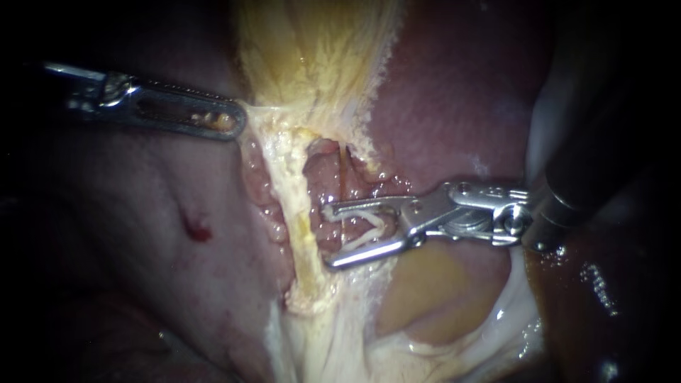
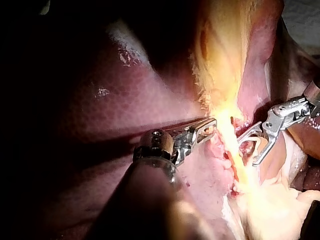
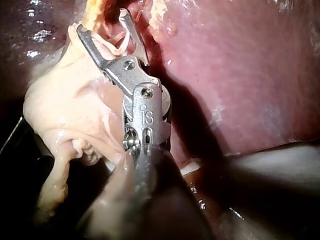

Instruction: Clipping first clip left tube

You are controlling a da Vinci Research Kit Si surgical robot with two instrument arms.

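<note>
Beside tube (image 1: 296, 213), right instrument (image 1: 328, 237) holds clip (image 1: 369, 223) in spread jaws; left instrument (image 1: 238, 123) pinches tissue (image 1: 259, 115). Next we straddle tube, squeeze.

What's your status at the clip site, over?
Left instrument shut on yellowish stringy tissue. Right instrument holds white V-shaped clip, unclosed, astride pinkish tube. Nothing blocking.

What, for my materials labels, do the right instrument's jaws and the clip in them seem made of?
Right instrument: jaws look like polished metal, silvery with bright glints. Clip between them: matte off-white, likely plastic, though unsure.
</note>
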